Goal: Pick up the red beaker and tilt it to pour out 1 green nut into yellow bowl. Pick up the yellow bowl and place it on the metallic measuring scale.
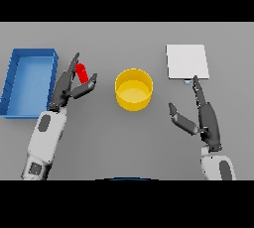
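The red beaker (82,73) stands on the grey table, left of centre. My left hand (69,87) is open around it, fingers behind it and thumb in front, with the beaker in the gap. The yellow bowl (134,89) sits at the centre, upright, and I see nothing inside it. The metallic measuring scale (187,61) is a pale square plate at the back right. My right hand (201,115) is open on the right, fingers straight and pointing toward the scale's front edge, thumb out toward the bowl. No green nut is visible.
A blue rectangular bin (29,81) lies at the far left, close beside my left forearm. Bare grey table lies in front of the bowl and between the bowl and the scale.
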`<state>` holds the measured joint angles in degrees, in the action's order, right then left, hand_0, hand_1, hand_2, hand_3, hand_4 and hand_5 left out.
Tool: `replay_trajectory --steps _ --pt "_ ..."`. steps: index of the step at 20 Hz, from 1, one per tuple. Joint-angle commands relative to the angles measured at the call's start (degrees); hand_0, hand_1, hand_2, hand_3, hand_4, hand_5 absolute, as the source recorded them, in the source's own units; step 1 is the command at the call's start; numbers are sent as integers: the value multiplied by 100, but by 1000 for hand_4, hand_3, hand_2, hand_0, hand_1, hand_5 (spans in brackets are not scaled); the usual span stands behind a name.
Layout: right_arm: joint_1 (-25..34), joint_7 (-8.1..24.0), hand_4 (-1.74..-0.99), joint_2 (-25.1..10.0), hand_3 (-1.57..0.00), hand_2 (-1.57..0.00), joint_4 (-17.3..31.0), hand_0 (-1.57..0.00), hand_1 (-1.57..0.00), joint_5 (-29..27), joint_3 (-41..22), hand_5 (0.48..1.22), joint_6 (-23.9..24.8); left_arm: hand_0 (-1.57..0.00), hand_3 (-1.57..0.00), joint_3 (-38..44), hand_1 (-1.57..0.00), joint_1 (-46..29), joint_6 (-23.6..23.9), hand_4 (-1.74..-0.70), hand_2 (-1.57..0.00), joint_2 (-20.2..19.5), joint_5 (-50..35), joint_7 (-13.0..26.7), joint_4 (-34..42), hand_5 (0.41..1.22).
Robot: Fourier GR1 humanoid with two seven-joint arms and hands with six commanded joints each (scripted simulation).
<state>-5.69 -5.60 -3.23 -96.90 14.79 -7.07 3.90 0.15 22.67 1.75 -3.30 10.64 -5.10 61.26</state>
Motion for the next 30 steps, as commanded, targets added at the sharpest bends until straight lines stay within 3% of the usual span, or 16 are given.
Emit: replay_trajectory --steps 1,4,10,11,13,15,17,18,19,22,25,30 --pt "-32 -10 -1269 42 1 1 -32 1 1 -18 -32 643 -15 1 1 38 1 105 3 -1290 1 -9 -2 22 -152 684" --pt "87 138 -1265 35 1 1 63 1 1 -107 61 638 -13 1 1 92 1 308 1 -1289 1 7 -20 6 -380 683" --pt "-17 146 -1261 13 1 1 -15 1 1 -47 27 641 -6 1 1 296 1 617 -25 -1348 0 95 -167 -475 -966 704" --pt "-35 139 -1259 28 1 1 -50 1 1 -12 6 642 20 1 -31 362 -26 674 40 -1378 -67 149 -211 -544 -1051 724" --pt "-54 96 -1258 18 1 1 -51 1 1 -4 15 644 31 -285 -292 542 -328 855 104 -1449 -364 198 -351 -552 -1260 783" --pt "3 168 -1255 -9 1 1 -3 1 1 -25 60 644 33 -662 -724 537 -699 934 258 -1500 -733 231 -272 -449 -1355 941" --pt "-11 105 -1254 -14 1 1 -70 1 1 -54 59 645 16 -989 -926 475 -1013 1014 281 -1575 -1034 202 -133 -392 -1407 1042" --pt "16 123 -1252 5 1 1 -27 1 1 -45 67 644 41 -1106 -974 422 -1125 996 245 -1603 -1142 211 -118 -555 -1432 1078" --pt "14 175 -1250 33 1 1 -15 1 1 -31 47 643 49 -1199 -1093 403 -1214 1031 239 -1571 -1228 158 -84 -633 -1506 1106" --pt "-20 132 -1257 -20 1 1 -66 1 1 -60 86 645 35 -1380 -1326 384 -1388 967 220 -1505 -1395 230 -37 -536 -1408 1162" --pt "-11 217 -1260 95 1 1 -86 1 1 -81 13 643 20 -1473 -1446 434 -1477 966 356 -1620 -1481 313 -197 -612 -1289 1140" --pt "-59 28 -1259 1 1 1 -40 1 1 15 27 649 49 -1539 -1530 392 -1540 960 532 -1701 -1542 249 -396 -463 -707 1114"
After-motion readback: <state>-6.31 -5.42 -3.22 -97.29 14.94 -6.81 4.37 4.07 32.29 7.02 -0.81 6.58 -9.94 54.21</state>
